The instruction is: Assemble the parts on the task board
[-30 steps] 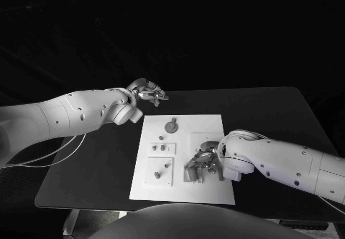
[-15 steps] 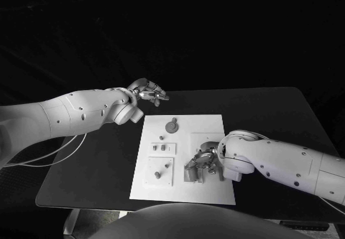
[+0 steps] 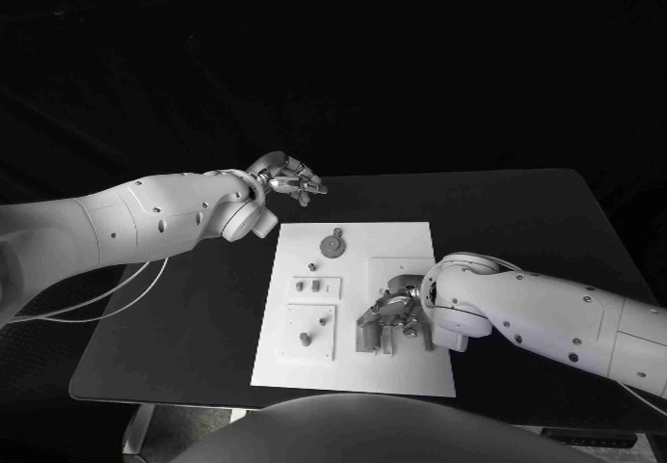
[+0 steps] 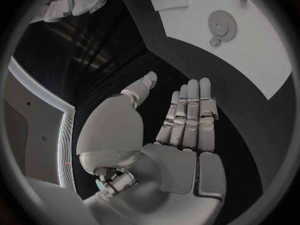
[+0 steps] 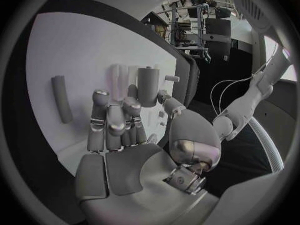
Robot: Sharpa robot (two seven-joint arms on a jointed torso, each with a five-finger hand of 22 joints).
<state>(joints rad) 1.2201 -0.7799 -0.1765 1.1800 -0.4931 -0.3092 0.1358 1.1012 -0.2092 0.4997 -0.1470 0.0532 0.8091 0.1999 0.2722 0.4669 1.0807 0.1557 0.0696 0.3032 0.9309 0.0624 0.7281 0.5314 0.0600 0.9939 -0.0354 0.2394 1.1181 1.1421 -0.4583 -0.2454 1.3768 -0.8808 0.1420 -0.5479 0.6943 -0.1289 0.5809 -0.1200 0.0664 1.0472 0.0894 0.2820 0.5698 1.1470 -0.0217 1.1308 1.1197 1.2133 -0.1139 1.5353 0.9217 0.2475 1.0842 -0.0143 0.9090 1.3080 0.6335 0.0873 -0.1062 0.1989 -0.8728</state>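
While the right robot hand rests low on the task board, its fingers curled beside a cylindrical part lying on its side, we cannot tell whether it grips that part. Beyond its fingertips lies a loose pin. Well apart, the left robot hand hovers over the counter, fingers straight, together, holding nothing; nearest it we see the gear.
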